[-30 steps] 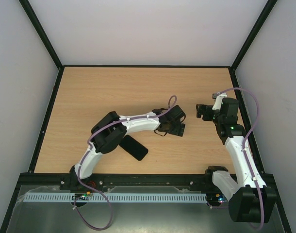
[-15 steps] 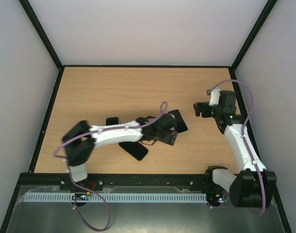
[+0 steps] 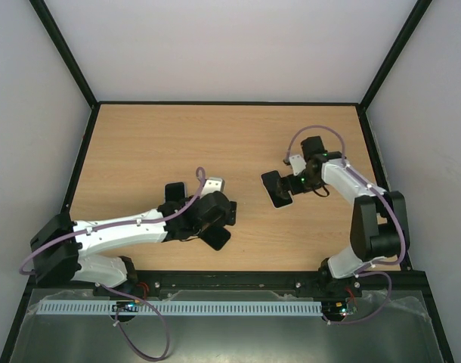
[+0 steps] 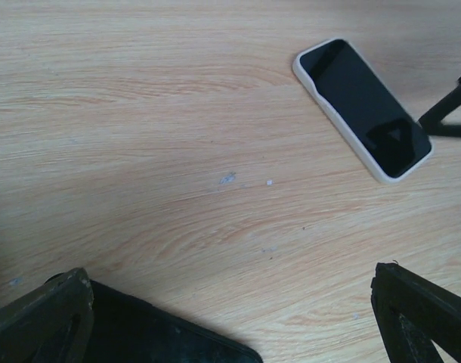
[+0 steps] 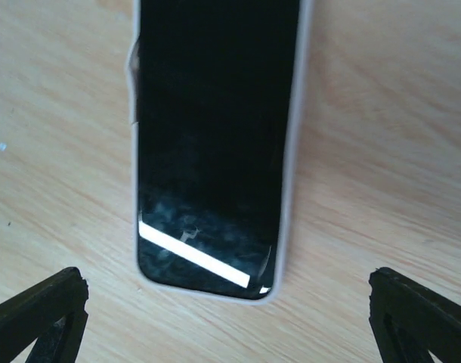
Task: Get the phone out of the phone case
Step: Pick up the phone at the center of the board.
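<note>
A robot lab test cell: a bare wood worktop boxed in by plain white walls and black frame struts. Two white-and-black arms, left and right, are bolted to a black rail at the near edge, with a slotted cable duct below it.

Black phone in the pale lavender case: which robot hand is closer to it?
Right. The right gripper hovers open above the black phone in its pale lavender case; the left gripper is farther off, over a second black phone.
</note>
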`<state>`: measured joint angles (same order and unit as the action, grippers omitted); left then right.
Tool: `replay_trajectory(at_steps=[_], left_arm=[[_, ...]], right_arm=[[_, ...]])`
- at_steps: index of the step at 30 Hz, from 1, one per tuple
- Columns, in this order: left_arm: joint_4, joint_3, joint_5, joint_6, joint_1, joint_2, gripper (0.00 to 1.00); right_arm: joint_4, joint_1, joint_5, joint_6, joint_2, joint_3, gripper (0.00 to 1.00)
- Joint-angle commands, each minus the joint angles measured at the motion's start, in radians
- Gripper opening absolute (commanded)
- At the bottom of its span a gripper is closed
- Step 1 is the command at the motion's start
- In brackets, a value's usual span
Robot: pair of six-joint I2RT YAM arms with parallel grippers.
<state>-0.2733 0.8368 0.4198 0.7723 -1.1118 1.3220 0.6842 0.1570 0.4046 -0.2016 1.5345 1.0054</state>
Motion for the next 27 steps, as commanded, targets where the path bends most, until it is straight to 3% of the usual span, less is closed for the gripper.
replay_trajectory(at_steps=[1, 14, 20, 27], left_arm=[[0.055, -0.011, 0.036, 0.056, -0.002, -0.032, 0.99], [0.109, 0.007, -0.047, 0.024, -0.008, 0.020, 0.98], [0.108, 0.002, -0.055, 0.026, -0.023, 0.035, 0.98], [0.112, -0.006, -0.076, 0.032, -0.031, 0.051, 0.98]], right_arm=[[0.075, 0.061, -0.037, 0.044, 0.062, 0.068, 0.99], [0.145, 0.143, -0.128, 0.055, 0.302, 0.265, 0.98], [0.158, 0.163, -0.105, 0.034, 0.340, 0.283, 0.99], [0.140, 0.203, -0.151, 0.031, 0.356, 0.257, 0.91]])
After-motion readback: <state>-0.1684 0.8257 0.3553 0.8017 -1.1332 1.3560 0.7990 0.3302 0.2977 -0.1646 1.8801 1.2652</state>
